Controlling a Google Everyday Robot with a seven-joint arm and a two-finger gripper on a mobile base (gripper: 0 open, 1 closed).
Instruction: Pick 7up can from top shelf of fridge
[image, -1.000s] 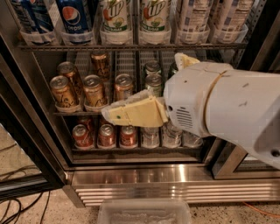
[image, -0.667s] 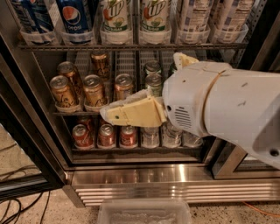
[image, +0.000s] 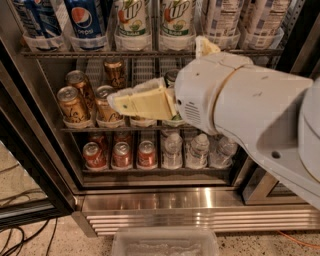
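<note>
Two white 7up cans (image: 132, 20) (image: 176, 19) with green lettering stand side by side in clear trays on the top shelf (image: 100, 53) of the fridge (image: 200, 207). My gripper (image: 156, 71) is on the big white arm in front of the middle rack, below and slightly right of the 7up cans. One cream finger (image: 142, 102) points left, and the other fingertip (image: 205, 46) reaches up to the top shelf's edge. The gripper is open and holds nothing.
Blue Pepsi cans (image: 85, 20) stand left of the 7up cans, white-labelled cans (image: 222, 17) to the right. Gold cans (image: 72, 105) stand on the left of the middle rack. Red cans (image: 121, 154) and water bottles (image: 197, 150) are below. A clear bin (image: 165, 242) lies on the floor by cables (image: 20, 240).
My gripper and arm have risen from in front of the middle rack's lower edge toward the top shelf. The cans have not moved.
</note>
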